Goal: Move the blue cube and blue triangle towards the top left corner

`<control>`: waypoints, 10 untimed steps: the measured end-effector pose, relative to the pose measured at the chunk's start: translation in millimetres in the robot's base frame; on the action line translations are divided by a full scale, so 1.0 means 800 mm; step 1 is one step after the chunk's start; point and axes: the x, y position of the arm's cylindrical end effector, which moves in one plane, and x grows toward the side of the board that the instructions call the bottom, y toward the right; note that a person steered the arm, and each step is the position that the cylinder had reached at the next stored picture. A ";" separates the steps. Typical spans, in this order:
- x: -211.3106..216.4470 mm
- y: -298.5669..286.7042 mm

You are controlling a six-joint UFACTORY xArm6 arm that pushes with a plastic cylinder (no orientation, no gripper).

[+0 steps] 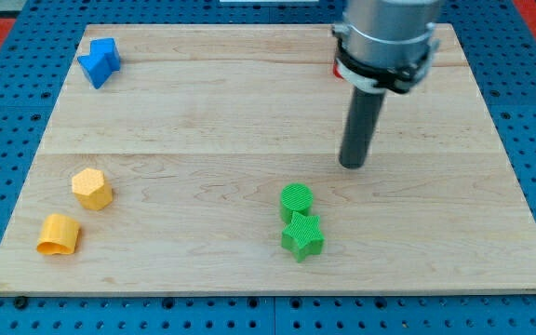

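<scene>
Two blue blocks sit pressed together near the top left corner of the wooden board (pixel 203 121): a blue cube (pixel 93 70) and, touching it on its lower left, a blue triangle (pixel 108 52). My tip (pixel 353 164) stands on the board right of centre, far to the right of the blue blocks and above the green blocks. It touches no block.
A green cylinder (pixel 296 199) and a green star (pixel 302 236) touch each other at the bottom centre. A yellow hexagon (pixel 92 189) and a yellow heart-like block (pixel 59 234) lie at the bottom left. A red block is partly hidden behind the arm (pixel 337 67).
</scene>
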 end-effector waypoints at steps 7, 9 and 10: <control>-0.012 -0.174; -0.073 -0.324; -0.107 -0.362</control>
